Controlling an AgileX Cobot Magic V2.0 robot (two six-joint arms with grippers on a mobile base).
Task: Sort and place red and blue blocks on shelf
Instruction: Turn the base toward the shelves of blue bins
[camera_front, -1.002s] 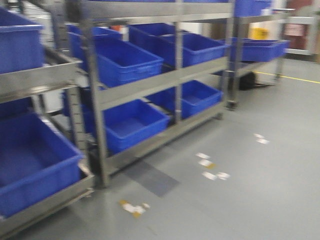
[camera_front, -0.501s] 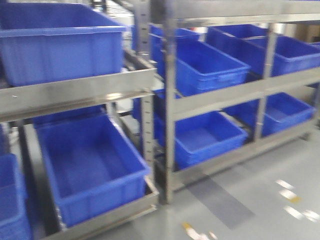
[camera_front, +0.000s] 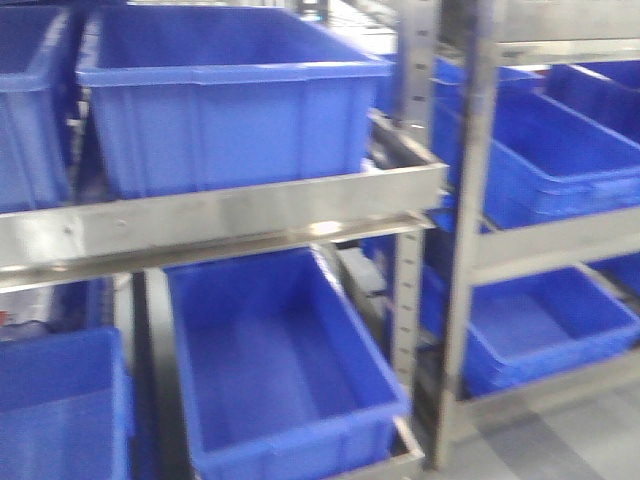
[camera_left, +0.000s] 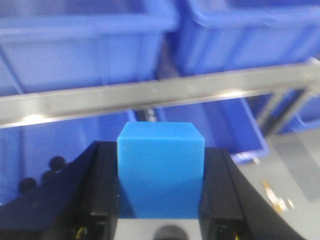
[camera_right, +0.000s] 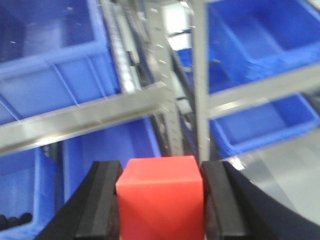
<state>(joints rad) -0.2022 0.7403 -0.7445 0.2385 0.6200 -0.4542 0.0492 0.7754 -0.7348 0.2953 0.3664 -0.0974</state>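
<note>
Both blocks are in hand, short of the shelf (camera_front: 408, 300): the left pincer (camera_left: 160, 172) is closed flush on the sides of the blue block (camera_left: 160, 155) and the right pincer (camera_right: 160, 202) clamps the red block (camera_right: 160, 190), each cube held in front of the shelf's rail (camera_left: 150, 97). Carrying to the shelf looks like the step in hand, nothing placed yet; next each arm must reach past that rail, over a blue bin (camera_front: 270, 370) below it, one colour per place, before releasing

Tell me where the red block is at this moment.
Right wrist view, low centre: the red block is clamped between the jaws of the right gripper, in front of the shelf and its blue bins.
</note>
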